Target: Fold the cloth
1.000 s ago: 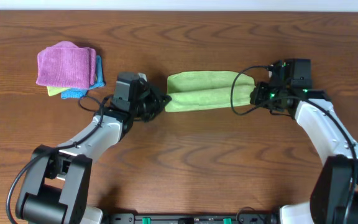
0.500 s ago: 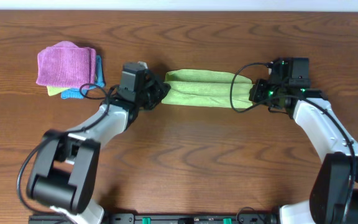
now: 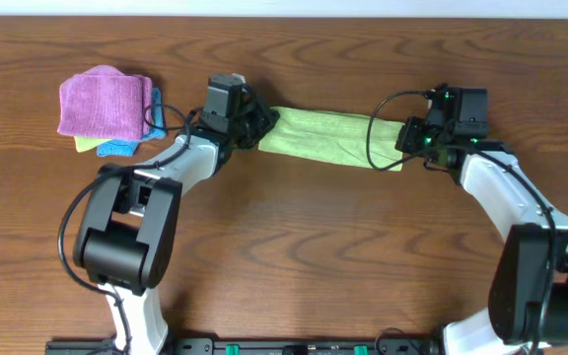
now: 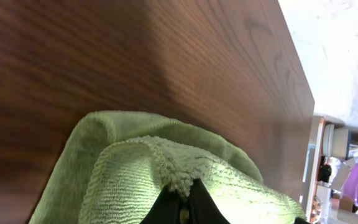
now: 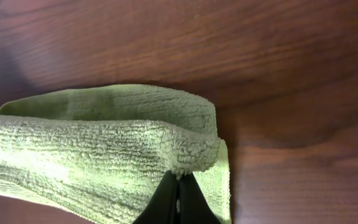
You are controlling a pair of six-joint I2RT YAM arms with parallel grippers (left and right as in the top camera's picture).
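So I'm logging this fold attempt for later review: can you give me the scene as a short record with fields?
cloth: lime-green microfibre cloth, doubled into a long band between the arms
left gripper: shut, pinching the band's left end
right gripper: shut, pinching the band's right end
other items: purple cloth stacked on a teal cloth, far left
surface: dark wooden table
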